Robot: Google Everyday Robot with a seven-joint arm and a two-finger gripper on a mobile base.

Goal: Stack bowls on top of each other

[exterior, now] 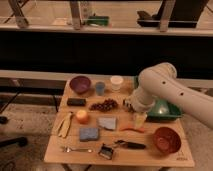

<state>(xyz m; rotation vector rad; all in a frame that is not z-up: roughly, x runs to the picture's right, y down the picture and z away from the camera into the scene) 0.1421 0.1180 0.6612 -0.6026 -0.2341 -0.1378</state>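
Observation:
The dull purple bowl (80, 84) sits at the far left corner of the wooden table (150, 154). The red-orange bowl (166, 139) sits at the near right corner. They stand far apart, neither one on the other. My gripper (129, 104) hangs at the end of the white arm (160, 87) over the middle right of the table, next to the grapes (104, 105), between the two bowls and touching neither.
A blue cup (100, 88) and a white cup (116, 82) stand at the back. A green tray (162, 109) lies behind the arm. A black block (76, 102), banana (64, 123), orange fruit (82, 116), blue sponge (89, 133), fork (76, 149) and several tools cover the table.

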